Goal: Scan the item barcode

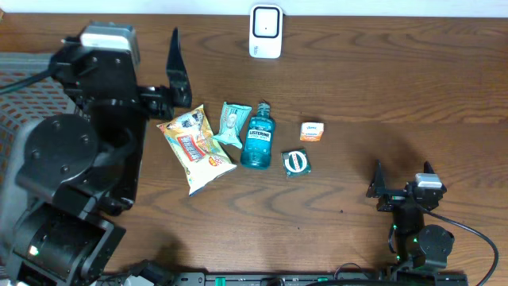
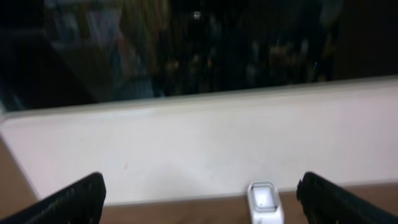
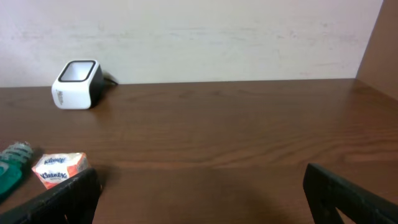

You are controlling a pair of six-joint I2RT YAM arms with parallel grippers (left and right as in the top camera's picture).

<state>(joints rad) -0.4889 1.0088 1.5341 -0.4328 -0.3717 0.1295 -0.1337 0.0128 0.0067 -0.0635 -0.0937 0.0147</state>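
Left arm shell: bulky matte black arm [image 1: 75, 151] built of rounded, drum-shaped joint housings
Left arm cap: pale grey box-shaped module [image 1: 107, 36] with a silvery upper face, perhaps a camera housing; too blurred to be sure
Left arm light: small green light [image 1: 32, 251] low on the black casing
Left arm lead: dark cable [image 1: 24, 82] curving off the shoulder
Left fingers [image 2: 71, 200]: flat black blades, tapered, rough-textured
Right arm shell: compact black arm [image 1: 419, 226] with a round joint
Right arm cap: small light grey block [image 1: 429, 182]
Right arm lights: green dots [image 1: 413, 238]
Right arm lead: thin black cable [image 1: 476, 230] looping outward
Right fingers [image 3: 62, 199]: plain black wedges
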